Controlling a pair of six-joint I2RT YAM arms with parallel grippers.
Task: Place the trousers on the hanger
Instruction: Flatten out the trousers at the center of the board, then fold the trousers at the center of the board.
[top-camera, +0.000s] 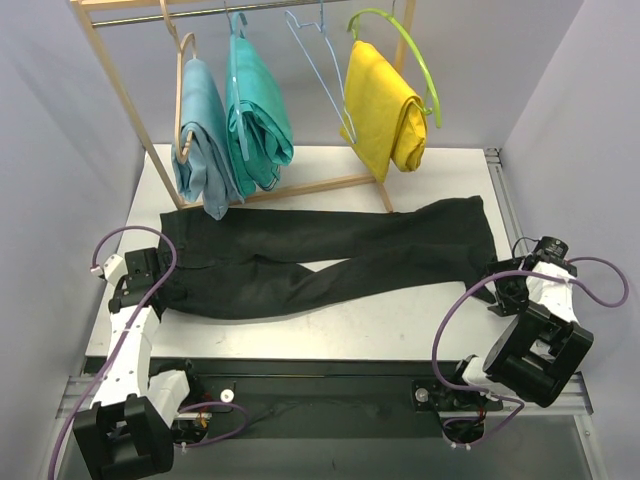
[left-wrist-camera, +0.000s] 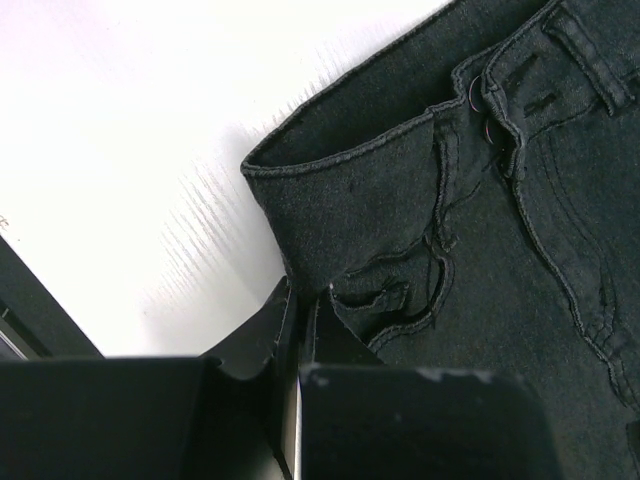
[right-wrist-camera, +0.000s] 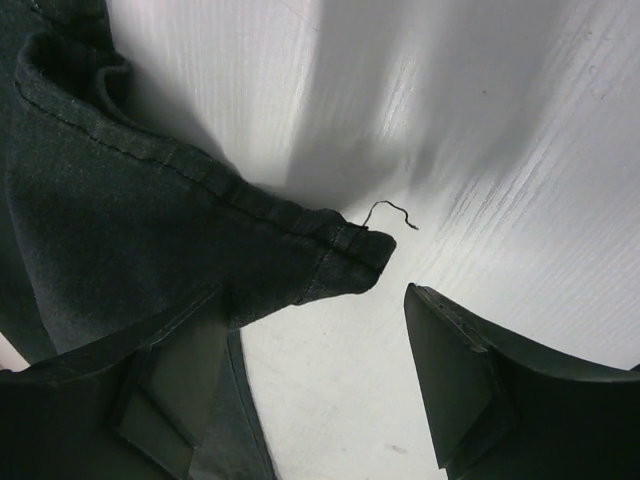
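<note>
The black trousers lie flat across the white table, waist to the left and legs to the right. At the waist's left edge my left gripper is shut, and in the left wrist view its fingertips pinch the side of the trousers near the front pocket, below the waistband corner. My right gripper stands open at the leg ends. In the right wrist view the hem corner rests loose above the gap between its jaws. The thin light-blue wire hanger hangs bare on the rail at the back.
A wooden rack stands at the back of the table, its base bar just behind the trousers. A tan hanger with a blue garment, teal trousers and yellow trousers on a lime-green hanger hang from it.
</note>
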